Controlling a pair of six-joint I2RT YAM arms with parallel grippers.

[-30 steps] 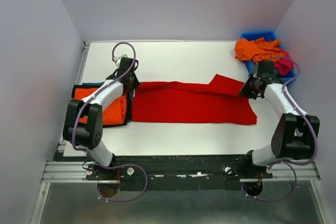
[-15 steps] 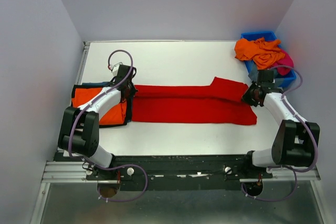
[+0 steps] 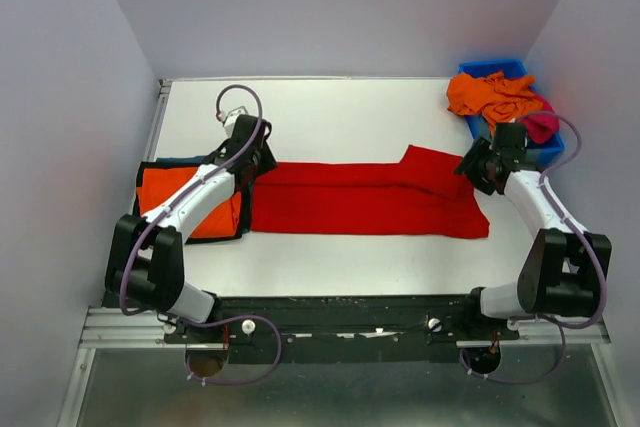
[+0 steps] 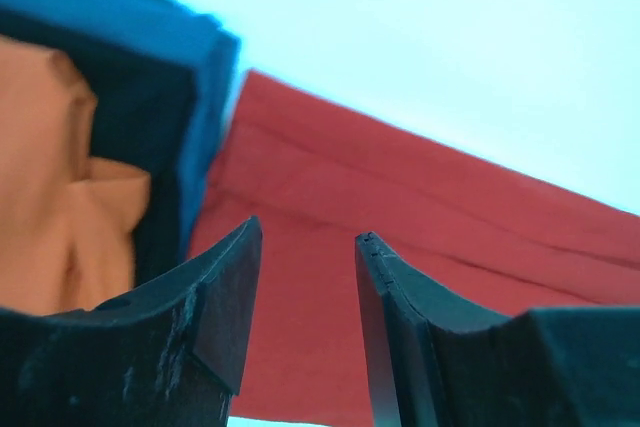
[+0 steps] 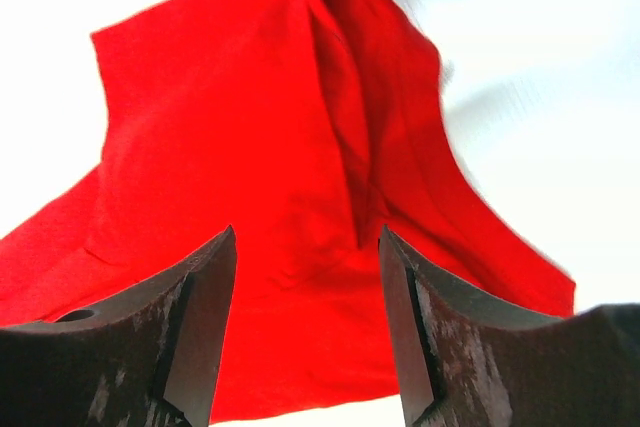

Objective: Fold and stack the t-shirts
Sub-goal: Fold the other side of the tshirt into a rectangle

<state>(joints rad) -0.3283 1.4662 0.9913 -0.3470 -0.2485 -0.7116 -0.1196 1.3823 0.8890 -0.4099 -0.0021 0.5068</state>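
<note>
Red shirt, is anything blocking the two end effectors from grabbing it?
Nothing visible does. The left end effector hangs open over one end of the red shirt, the right end effector over the other, only cloth showing between their fingers.

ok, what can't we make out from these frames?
- Top view: left end effector covers the red shirt's left end.
- Top view: folded orange shirt hides the stack below; only dark and blue edges show.
- Top view: crumpled orange shirt and magenta shirt bury the blue bin's inside.
- Right wrist view: close-up gives no depth, so how high the right end effector hangs over the red shirt is unclear.
</note>
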